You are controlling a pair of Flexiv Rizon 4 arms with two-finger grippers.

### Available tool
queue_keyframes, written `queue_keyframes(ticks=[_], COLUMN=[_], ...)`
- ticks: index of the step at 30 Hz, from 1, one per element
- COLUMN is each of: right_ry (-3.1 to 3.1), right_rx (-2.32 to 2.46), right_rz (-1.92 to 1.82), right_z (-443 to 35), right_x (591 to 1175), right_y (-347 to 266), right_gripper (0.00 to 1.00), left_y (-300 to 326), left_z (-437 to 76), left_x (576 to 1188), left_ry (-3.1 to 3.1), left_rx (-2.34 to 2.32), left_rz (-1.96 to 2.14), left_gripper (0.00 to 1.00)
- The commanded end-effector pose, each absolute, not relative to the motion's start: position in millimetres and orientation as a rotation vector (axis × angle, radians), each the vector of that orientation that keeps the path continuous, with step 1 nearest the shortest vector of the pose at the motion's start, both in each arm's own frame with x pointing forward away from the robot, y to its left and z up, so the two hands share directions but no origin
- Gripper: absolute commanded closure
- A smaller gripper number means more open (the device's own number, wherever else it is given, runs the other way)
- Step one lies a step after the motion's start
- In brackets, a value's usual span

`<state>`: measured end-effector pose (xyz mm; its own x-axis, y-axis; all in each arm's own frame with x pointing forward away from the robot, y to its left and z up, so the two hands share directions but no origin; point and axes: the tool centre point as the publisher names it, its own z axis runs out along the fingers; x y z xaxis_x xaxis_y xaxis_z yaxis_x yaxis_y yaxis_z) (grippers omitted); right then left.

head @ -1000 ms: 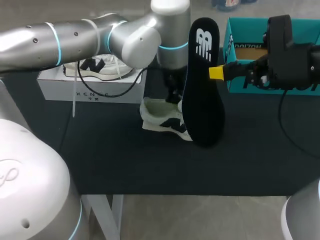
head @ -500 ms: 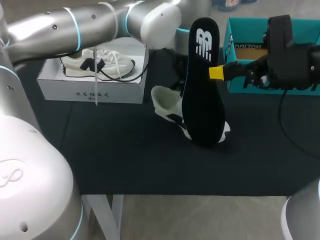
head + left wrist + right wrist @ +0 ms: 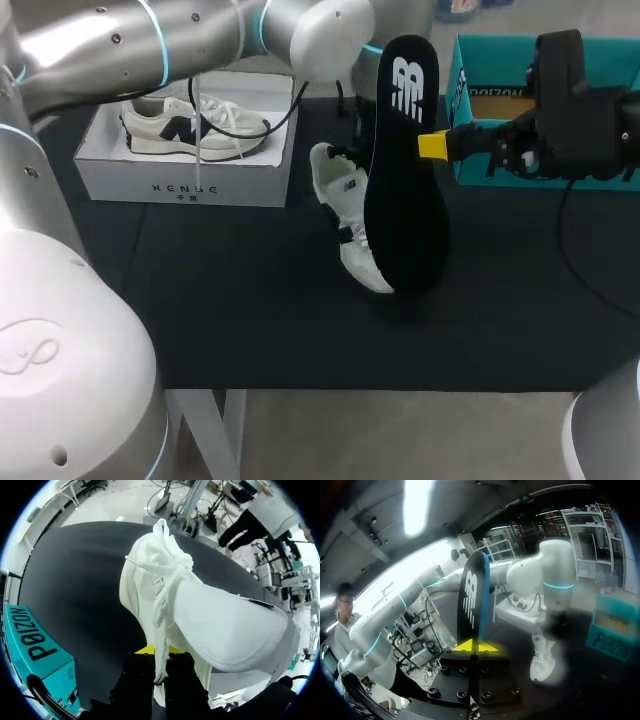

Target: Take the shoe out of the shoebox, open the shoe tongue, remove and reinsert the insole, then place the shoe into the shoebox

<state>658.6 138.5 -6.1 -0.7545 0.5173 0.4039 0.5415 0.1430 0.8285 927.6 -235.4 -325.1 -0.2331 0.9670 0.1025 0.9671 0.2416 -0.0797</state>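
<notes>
**Operator:** Where are the parts?

**Guide:** You will find the shoe [image 3: 345,205] over the middle of the tabletop [image 3: 240,300], nearer its far edge, toe slanting down toward the near edge. Whether the toe touches the surface cannot be told. The insole [image 3: 405,190] stands upright on end just beside the shoe, on its right. The teal shoebox [image 3: 470,105] sits at the far right corner. A white box [image 3: 180,180] carrying a second shoe [image 3: 190,130] sits at the far left; disregard it.

**Operator:** What does each gripper hold?

**Guide:** The left gripper [image 3: 159,669] has its fingers drawn almost together on a thin part of the shoe at the lacing (a lace strand or the tongue edge; the wrist view does not settle which). The right gripper [image 3: 477,646] is closed flat on the insole's side edge, about midway along its length.

**Operator:** How will they handle?

**Guide:** Expect the shoe to be light, with a soft upper that folds under load. Held by a lace, it is likely to swing and twist, so take it by the heel collar or the tongue for control. Expect the insole to be thin, light and flexible. It probably bows when pushed endwise. Lead with its toe end, and keep the shoe's mouth held wide during reinsertion.
</notes>
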Motion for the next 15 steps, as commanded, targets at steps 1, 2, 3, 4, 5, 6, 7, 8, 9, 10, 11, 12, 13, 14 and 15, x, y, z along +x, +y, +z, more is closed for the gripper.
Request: queue_keyframes(ticks=[1, 2, 3, 4, 5, 6, 7, 8, 9, 10, 11, 12, 13, 14, 15], right_ry=[-2.359, -2.359, -2.359, -2.359, -2.359, -2.359, -2.359, -2.359, -2.359, -2.359, -2.359, -2.359, -2.359, -2.359, -2.359], right_rx=[-1.095, -1.095, -1.095, -1.095, -1.095, -1.095, -1.095, -1.095, -1.095, -1.095, -1.095, -1.095, -1.095, -1.095, -1.095], right_rz=[-1.72, -1.72, -1.72, -1.72, -1.72, -1.72, -1.72, -1.72, -1.72, -1.72, -1.72, -1.72, -1.72, -1.72, -1.72], right_z=[-6, -6, -6, -6, -6, -6, -6, -6, -6, -6, -6, -6, -6, -6, -6], right_x=[664, 664, 664, 664, 664, 664, 664, 664, 664, 664, 664, 664, 664, 664, 664], right_y=[144, 144, 144, 144, 144, 144, 144, 144, 144, 144, 144, 144, 144, 144, 144], right_gripper=[1.0, 1.0, 1.0, 1.0, 1.0, 1.0, 1.0, 1.0, 1.0, 1.0, 1.0, 1.0, 1.0, 1.0, 1.0], left_y=[-246, -249, -251, -252, -255, -257, -259, -261, -263, -265, -267, -269, -270, -272, -273], left_z=[-326, -326, -327, -328, -330, -332, -334, -336, -338, -341, -344, -347, -350, -354, -357], left_x=[935, 937, 938, 937, 938, 938, 938, 939, 939, 940, 940, 941, 941, 941, 941], left_ry=[-1.861, -1.885, -1.88, -1.874, -1.88, -1.877, -1.875, -1.873, -1.868, -1.869, -1.875, -1.872, -1.879, -1.887, -1.897], left_rx=[-2.378, -2.357, -2.368, -2.377, -2.372, -2.374, -2.379, -2.378, -2.381, -2.373, -2.361, -2.359, -2.343, -2.33, -2.318], left_rz=[-0.124, -0.111, -0.091, -0.081, -0.078, -0.074, -0.068, -0.044, -0.04, -0.038, -0.041, -0.042, -0.035, -0.023, -0.01], left_gripper=[1.0, 1.0, 1.0, 1.0, 1.0, 1.0, 1.0, 1.0, 1.0, 1.0, 1.0, 1.0, 1.0, 1.0, 1.0])
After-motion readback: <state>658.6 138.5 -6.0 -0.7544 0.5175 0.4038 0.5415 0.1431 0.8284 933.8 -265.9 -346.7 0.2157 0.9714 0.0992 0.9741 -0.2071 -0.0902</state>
